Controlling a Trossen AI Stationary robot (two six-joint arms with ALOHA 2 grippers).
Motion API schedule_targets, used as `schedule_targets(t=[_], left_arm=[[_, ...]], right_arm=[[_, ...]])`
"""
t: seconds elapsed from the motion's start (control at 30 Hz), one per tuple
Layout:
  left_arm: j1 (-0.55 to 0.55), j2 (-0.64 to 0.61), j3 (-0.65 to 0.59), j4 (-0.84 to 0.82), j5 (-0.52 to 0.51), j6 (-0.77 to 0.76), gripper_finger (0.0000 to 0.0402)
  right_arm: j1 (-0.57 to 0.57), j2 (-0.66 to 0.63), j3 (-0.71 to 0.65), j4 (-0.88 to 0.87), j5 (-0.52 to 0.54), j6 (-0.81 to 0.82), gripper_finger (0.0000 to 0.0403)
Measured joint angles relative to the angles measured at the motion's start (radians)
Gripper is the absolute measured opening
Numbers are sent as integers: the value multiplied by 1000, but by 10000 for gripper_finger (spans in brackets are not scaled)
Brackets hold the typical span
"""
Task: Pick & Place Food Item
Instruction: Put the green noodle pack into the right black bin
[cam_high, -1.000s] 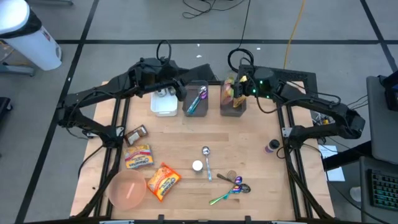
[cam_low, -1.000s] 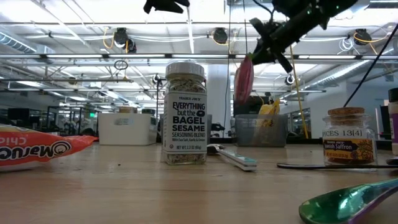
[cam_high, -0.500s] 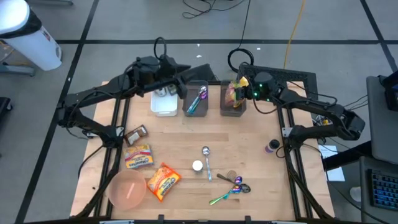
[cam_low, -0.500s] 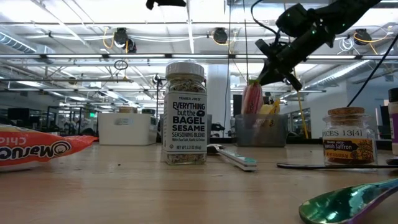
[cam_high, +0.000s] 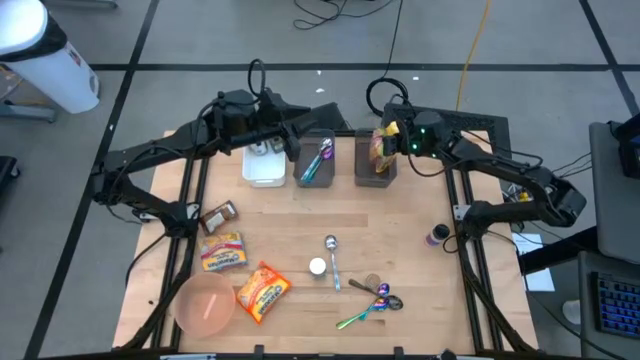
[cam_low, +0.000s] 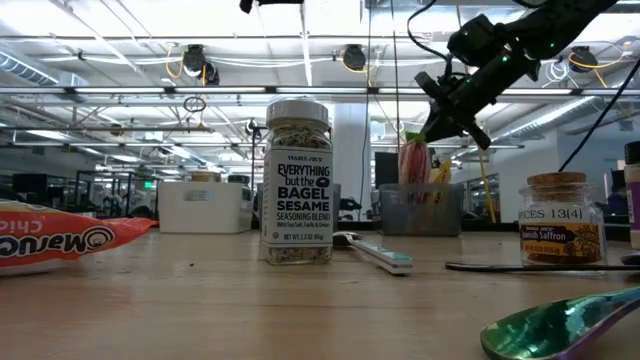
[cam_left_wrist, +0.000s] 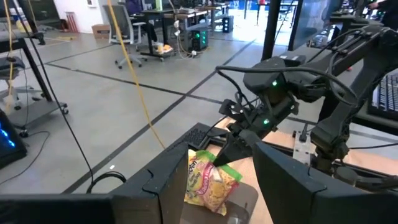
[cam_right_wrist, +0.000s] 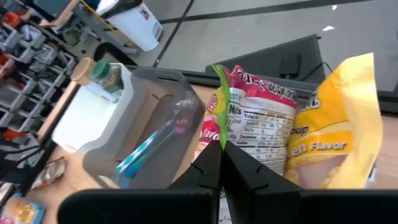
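The right gripper (cam_right_wrist: 221, 163), fingers pinched together on the top edge of a pink-and-white crinkled snack packet (cam_right_wrist: 258, 124), holds that packet upright inside the grey plastic bin (cam_high: 374, 172) at the table's far edge, with a yellow foil soup packet (cam_right_wrist: 339, 124) touching it in the same bin. To place it well, the packet should probably be lowered until its bottom rests on the bin floor before the fingers part, then the gripper lifted straight up so neither packet is dragged out. The left gripper (cam_high: 290, 143) waits half-parted and empty above the neighbouring grey utensil bin (cam_high: 314, 160) and the white rectangular container (cam_high: 265, 165).
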Motion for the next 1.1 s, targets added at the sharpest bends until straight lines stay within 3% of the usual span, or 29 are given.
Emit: schedule_targets(t=[0.5, 1.1], left_arm=[[0, 0, 0, -1, 0, -5, 186], [0, 0, 0, -2, 0, -26, 186]], right_arm=[[-14, 128, 0, 44, 8, -7, 0], [-68, 134, 0, 58, -24, -34, 0]])
